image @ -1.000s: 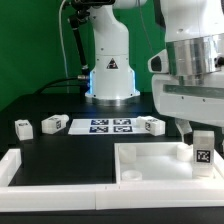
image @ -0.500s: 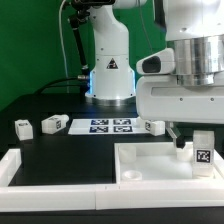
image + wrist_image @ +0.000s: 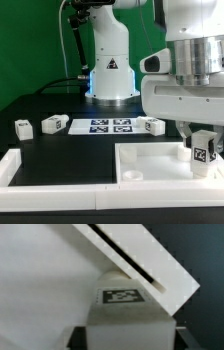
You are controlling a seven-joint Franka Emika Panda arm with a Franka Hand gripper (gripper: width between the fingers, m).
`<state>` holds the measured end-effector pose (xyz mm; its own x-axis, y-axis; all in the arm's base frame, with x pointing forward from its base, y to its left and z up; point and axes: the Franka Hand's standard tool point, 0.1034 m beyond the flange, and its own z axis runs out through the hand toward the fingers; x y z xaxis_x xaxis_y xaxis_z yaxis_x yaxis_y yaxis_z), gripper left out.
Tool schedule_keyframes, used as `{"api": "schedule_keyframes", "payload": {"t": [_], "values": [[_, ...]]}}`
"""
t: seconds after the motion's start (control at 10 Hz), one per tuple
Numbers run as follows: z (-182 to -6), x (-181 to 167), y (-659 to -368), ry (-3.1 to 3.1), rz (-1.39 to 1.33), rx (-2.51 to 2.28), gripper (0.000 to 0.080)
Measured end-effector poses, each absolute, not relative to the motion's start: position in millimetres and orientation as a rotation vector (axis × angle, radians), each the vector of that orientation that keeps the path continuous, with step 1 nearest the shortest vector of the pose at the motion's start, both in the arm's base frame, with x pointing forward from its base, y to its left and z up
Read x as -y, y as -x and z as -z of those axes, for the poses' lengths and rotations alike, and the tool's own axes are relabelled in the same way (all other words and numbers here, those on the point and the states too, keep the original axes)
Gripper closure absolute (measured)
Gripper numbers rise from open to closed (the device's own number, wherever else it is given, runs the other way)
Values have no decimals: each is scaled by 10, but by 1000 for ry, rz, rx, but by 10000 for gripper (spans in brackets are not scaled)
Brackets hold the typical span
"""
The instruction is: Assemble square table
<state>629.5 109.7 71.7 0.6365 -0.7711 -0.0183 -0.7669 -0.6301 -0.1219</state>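
White plastic leg [image 3: 203, 153] is held upright by the gripper [image 3: 200, 136]. The jaws are closed onto its upper part. In the wrist view the leg [image 3: 122, 308] is seen filling the gap between the finger pads [image 3: 76, 338], tag turned to the camera. The step in hand is judged to be seating this leg in a corner socket of the tabletop [image 3: 150, 164]. The slab is lying flat on the table directly under the gripper, with the leg's lower end at or just above the slab's near corner on the exterior view's right. Contact cannot be confirmed, since the socket is hidden behind the leg. To be done well, the leg axis should be set vertical and centred over the socket before any downward push is made, because a tilted entry is likely to jam. If turning is needed, only light downward force should be applied, with enough grip that the leg is not spun inside the pads. No clamp is seen on the slab, so side load should be avoided or it may be pushed against the border rail [image 3: 60, 192]. Three loose legs [image 3: 54, 125] are seen lying beside the marker board [image 3: 105, 126], well apart from the gripper, so most of the assembly is judged not yet done.
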Motion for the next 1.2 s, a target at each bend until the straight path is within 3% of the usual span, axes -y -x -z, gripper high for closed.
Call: {"api": "schedule_keyframes", "payload": {"t": [0.6,0.9,1.0,1.1,1.2], "values": [[-688,-1060,-6248,1822,-84,-2291,508],[-677,-1067,-6243,1870,-79,-2254,504],[-659,-1092,-6226,2051,-44,-2108,305],[-678,-1096,-6242,2289,2,-1873,305],[-686,-1092,-6255,2382,21,-1753,188]]}}
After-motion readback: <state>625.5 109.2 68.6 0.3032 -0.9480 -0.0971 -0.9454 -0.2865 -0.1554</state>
